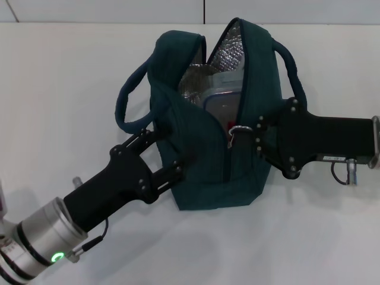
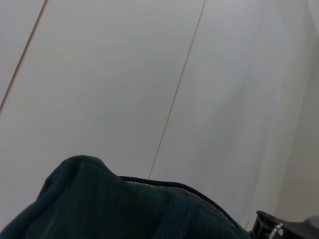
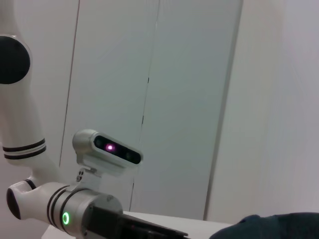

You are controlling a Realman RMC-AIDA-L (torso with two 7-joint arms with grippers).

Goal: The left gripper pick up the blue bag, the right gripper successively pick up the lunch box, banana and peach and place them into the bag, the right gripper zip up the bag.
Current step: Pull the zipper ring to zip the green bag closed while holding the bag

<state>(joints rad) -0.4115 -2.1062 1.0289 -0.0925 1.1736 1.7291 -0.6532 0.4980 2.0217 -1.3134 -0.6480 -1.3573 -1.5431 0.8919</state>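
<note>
The blue bag (image 1: 202, 172) stands on the white table (image 1: 71, 77), its top gaping open and showing silver lining. Inside it, the clear-lidded lunch box (image 1: 222, 101) shows. The banana and peach are out of view. My left gripper (image 1: 163, 153) is open at the bag's near-left end. My right gripper (image 1: 254, 135) is pressed against the bag's right side, right beside the silver zipper pull (image 1: 238, 129). The zipper is shut below the pull and open above it. Bag fabric (image 2: 99, 209) fills the edge of the left wrist view, and a corner of the bag (image 3: 269, 226) shows in the right wrist view.
The bag's two carrying handles (image 1: 127, 101) loop out to either side. A white wall with panel seams (image 2: 174, 99) stands behind the table. The right wrist view shows my left wrist camera (image 3: 107, 149) and left arm (image 3: 75, 214).
</note>
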